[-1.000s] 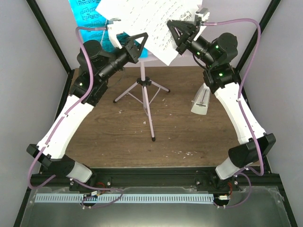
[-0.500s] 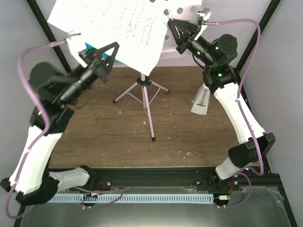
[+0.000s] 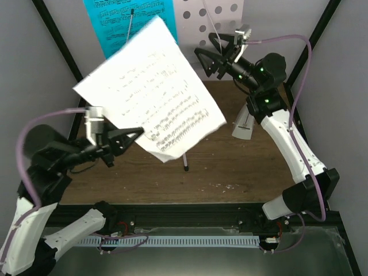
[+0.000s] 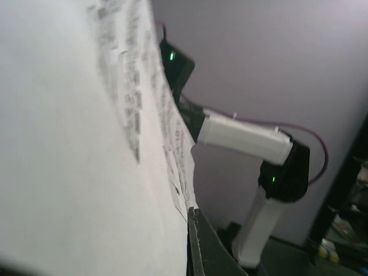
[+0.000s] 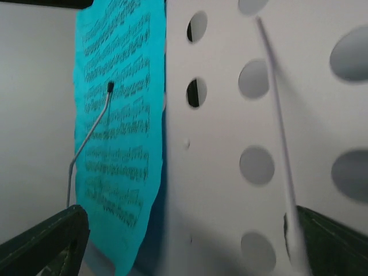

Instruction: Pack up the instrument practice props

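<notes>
We have the left gripper (image 3: 135, 136) clamped on the white sheet (image 3: 152, 98), lifted off the stand; the right gripper (image 3: 204, 47) has its jaws apart.
The sheet hangs tilted over the table, pinched at its near-left edge; the teal page (image 3: 118, 26) sits upright on the left of the perforated stand desk (image 3: 221, 17), long axis vertical; it lies ahead-left of the open right jaws, so we judge the right arm nearer; the metronome (image 3: 244, 123) stands under the right arm.
</notes>
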`<action>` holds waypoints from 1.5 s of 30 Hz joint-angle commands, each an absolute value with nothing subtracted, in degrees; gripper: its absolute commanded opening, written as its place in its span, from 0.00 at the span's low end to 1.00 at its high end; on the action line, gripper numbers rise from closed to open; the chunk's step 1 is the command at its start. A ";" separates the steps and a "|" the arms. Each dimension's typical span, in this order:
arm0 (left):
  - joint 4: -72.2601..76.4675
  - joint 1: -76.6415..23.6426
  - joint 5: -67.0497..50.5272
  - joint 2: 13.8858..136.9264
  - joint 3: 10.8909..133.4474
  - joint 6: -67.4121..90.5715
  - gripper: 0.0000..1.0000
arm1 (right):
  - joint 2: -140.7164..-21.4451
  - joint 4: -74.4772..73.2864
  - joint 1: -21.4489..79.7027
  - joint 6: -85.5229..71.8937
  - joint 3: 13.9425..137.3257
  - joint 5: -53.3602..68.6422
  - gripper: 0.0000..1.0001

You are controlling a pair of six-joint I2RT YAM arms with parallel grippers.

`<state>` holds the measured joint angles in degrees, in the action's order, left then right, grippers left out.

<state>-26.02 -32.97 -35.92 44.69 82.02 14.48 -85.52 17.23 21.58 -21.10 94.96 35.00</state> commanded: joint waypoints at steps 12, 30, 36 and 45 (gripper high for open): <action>-9.79 -29.93 -38.01 45.73 38.24 39.26 0.00 | -70.23 10.47 21.71 -12.13 75.10 23.07 1.00; -15.46 9.96 -35.94 29.39 9.44 57.74 0.00 | -57.20 8.48 21.69 -17.03 55.91 14.06 1.00; -21.44 10.00 -30.96 28.92 8.75 57.70 0.00 | -56.34 8.62 21.70 -17.37 54.54 12.70 1.00; -37.03 9.99 -18.27 28.74 21.56 50.13 1.00 | -56.34 9.05 21.65 -18.63 54.92 14.94 1.00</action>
<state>-29.23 9.65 -25.56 29.39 13.50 54.92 -57.34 8.21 21.56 -17.67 54.24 14.11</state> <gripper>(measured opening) 0.876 0.998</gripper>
